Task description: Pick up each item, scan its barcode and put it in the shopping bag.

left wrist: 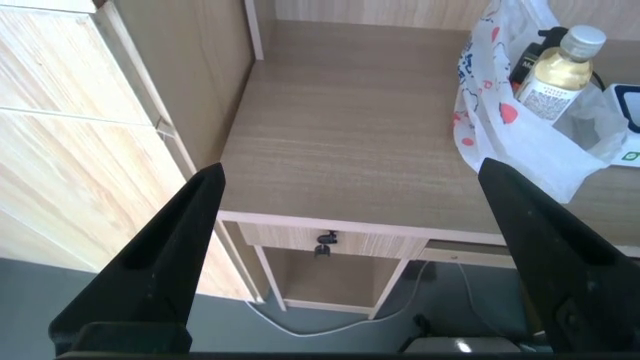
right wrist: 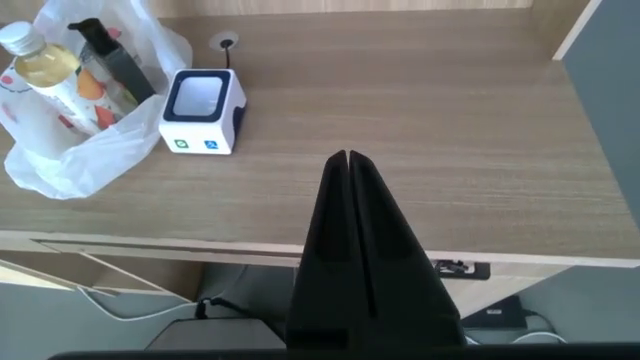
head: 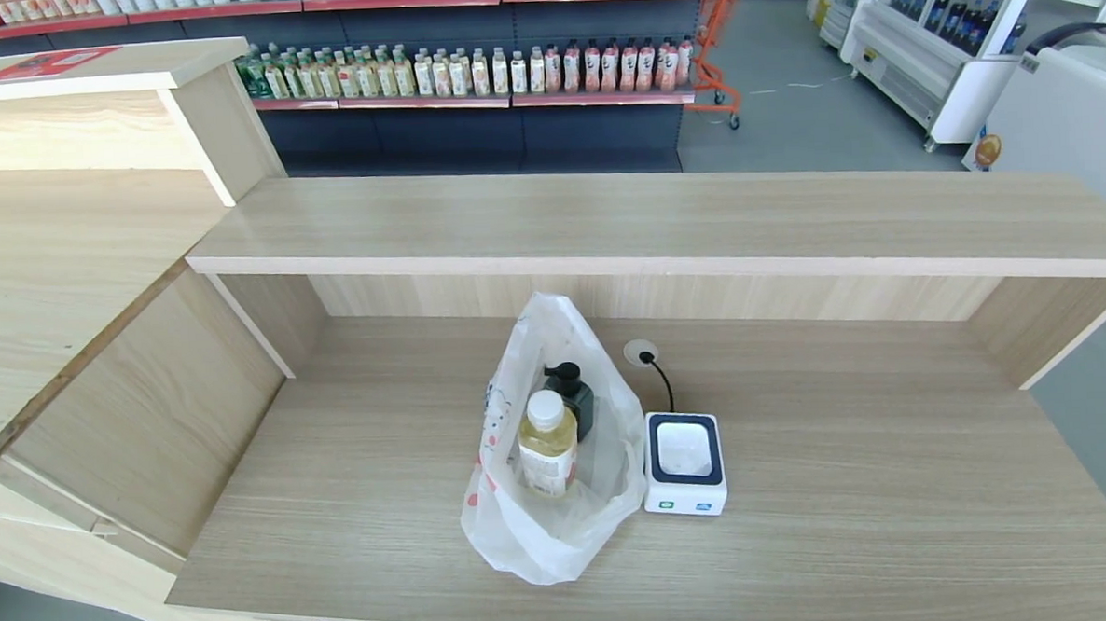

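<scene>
Head view: shopping bag (head: pixel 525 536) holds tea bottle (head: pixel 548 446), pump bottle (head: pixel 573 394); left end effector (left wrist: pixel 352 175) spread, right end effector (right wrist: pixel 347 160) closed, both empty.

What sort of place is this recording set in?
Very likely a small supermarket's checkout: a wooden counter with a barcode scanner beside a shopping bag, shelves of bottled drinks behind it, and glass-door coolers to the right.

One shopping bag (head: pixel 525 536), two bottles (head: pixel 548 441) (head: pixel 573 395), one scanner (head: pixel 683 463).
</scene>
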Tool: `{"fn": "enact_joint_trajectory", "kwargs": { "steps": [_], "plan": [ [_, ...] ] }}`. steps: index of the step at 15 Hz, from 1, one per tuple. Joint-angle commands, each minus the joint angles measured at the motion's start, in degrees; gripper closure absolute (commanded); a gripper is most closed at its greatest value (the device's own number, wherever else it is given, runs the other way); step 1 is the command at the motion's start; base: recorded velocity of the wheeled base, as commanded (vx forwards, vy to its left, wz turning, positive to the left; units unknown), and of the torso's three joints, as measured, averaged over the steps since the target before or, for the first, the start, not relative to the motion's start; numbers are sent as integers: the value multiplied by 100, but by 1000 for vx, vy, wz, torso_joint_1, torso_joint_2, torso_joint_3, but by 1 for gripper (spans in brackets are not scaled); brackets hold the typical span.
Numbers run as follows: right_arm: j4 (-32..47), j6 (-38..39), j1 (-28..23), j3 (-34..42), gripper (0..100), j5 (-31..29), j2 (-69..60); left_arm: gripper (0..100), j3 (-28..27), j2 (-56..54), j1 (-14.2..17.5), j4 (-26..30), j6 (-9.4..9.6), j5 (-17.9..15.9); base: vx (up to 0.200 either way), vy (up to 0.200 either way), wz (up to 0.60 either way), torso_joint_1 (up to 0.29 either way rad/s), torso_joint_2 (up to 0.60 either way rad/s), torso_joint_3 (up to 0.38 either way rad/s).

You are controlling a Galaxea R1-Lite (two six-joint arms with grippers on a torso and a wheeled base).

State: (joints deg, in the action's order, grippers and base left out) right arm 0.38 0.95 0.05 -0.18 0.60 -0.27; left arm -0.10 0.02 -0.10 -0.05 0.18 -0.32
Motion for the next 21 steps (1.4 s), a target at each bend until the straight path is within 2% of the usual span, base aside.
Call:
{"fn": "enact_joint_trajectory", "kwargs": {
  "steps": [1, 3, 12, 15, 21],
  "plan": [
    [6, 2, 4, 1, 100, 2, 27, 0, 1, -2, 10, -4, -1, -3, 0, -200, 0, 7, 2, 7],
    [6, 2, 4, 1, 100, 2, 27, 0, 1, -2, 10, -4, -62, -3, 0, -100, 0, 11, 1, 1],
    [6, 2, 4, 1, 100, 2, 27, 0, 1, -2, 10, -4, -62, -3, 0, 0, 0, 0, 0, 0],
    [6, 2, 4, 1, 100, 2, 27, 0, 1, -2, 10, -4, -62, -3, 200, 0, 0, 2, 2, -2],
    [-3, 2, 4, 1, 100, 2, 27, 0, 1, -2, 10, -4, -62, -3, 0, 0, 0, 9, 4, -1]
  ]
}}
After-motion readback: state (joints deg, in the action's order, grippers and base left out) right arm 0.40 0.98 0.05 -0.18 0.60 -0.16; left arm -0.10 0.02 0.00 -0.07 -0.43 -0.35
